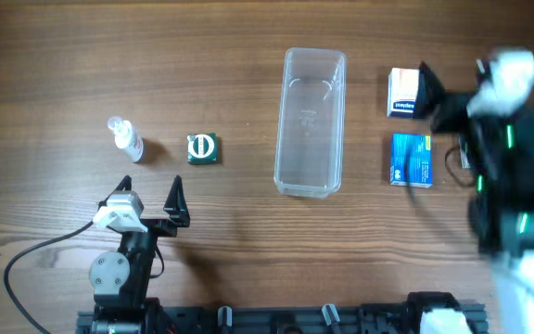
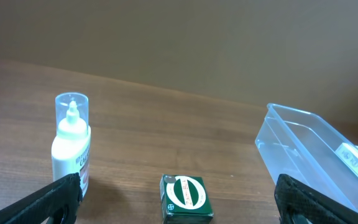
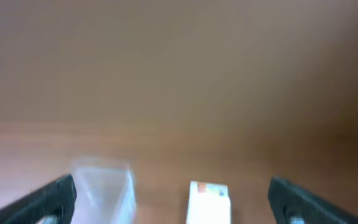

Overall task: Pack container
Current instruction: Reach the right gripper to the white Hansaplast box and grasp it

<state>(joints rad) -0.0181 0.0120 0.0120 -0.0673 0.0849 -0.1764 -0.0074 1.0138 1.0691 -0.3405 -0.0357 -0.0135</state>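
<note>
Five items sit outside the long clear plastic bin [image 1: 310, 121], mid-table, empty. Right gripper [image 3: 169, 193], jaws wide apart, hangs nr the small white-and-orange box [image 1: 402, 93]: centre it betw. jaws, grip its sides, lift over rim. Left gripper [image 1: 151, 186] also spread, idle.

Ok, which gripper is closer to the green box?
Left. The left gripper sits just short of the green box; the right gripper is beyond the container, by the white box.

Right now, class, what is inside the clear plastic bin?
Nothing can be seen inside the bin; the wooden table shows through its clear floor. The green box and the bottle lie outside it. Nothing covers its inside from above.
</note>
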